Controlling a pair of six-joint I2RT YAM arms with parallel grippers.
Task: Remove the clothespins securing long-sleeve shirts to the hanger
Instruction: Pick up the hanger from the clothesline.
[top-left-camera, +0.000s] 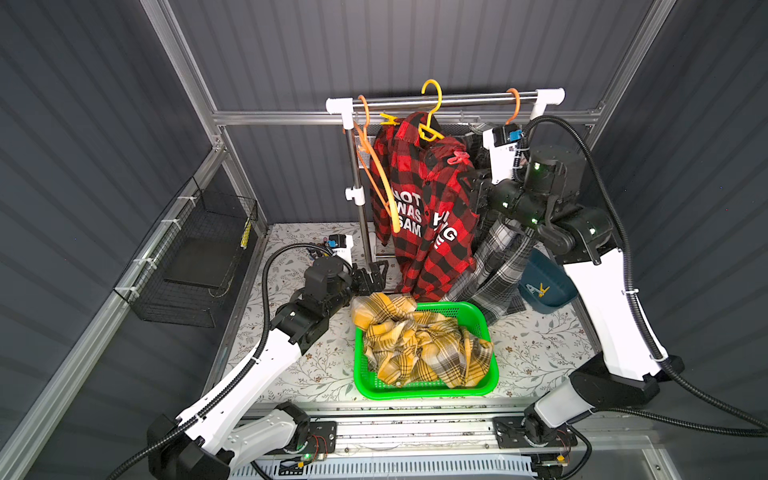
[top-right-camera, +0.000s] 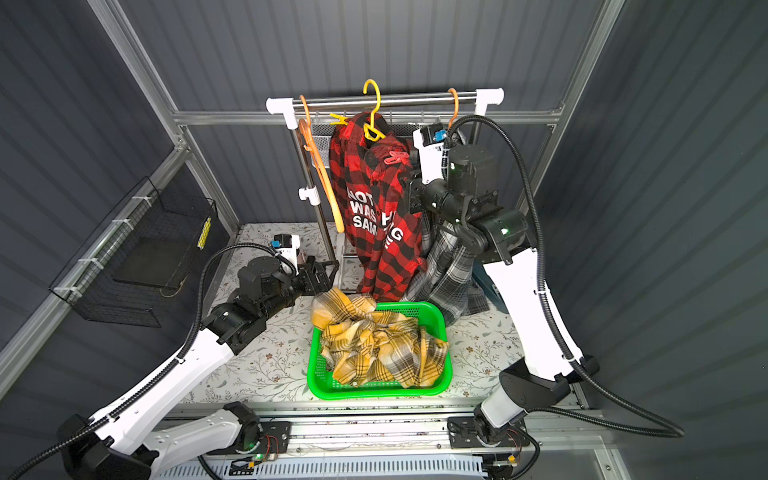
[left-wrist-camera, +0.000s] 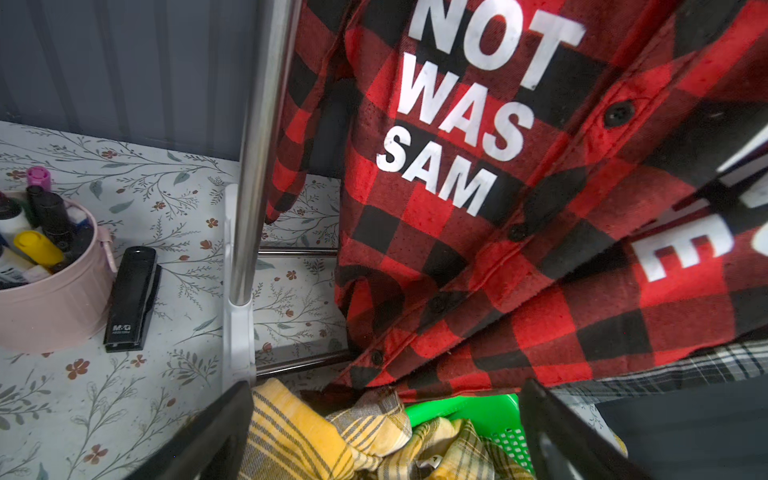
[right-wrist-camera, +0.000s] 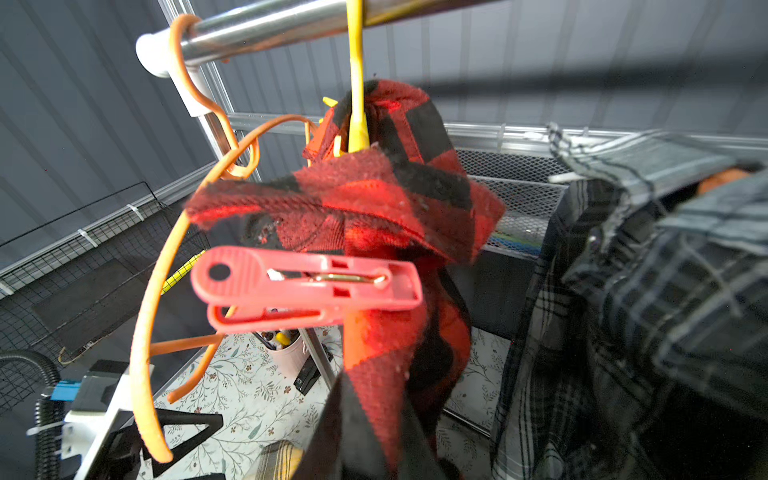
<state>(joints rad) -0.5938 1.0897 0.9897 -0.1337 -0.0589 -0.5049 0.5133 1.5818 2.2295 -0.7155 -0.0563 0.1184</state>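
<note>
My right claw (top-left-camera: 473, 193) sits at the right shoulder of the red-and-black check shirt (top-left-camera: 415, 174), where the salmon-pink plastic clothespin (right-wrist-camera: 307, 286) clamps cloth to the yellow plastic hanger (top-left-camera: 432, 104). It is closed on the cloth. My left claw (left-wrist-camera: 386, 399) hangs wide open, low left.

Both top views look steeply down from high above the desk's (top-left-camera: 536, 353) front edge, facing the rail (top-left-camera: 469, 99) at the back (whole scene, both arms). The left wrist camera sits low, close to the red shirt (left-wrist-camera: 457, 249) and its lettering. The right wrist camera sits high beneath the rail, very near a pink clothespin (right-wrist-camera: 307, 286). All four views share the red shirt.
</note>
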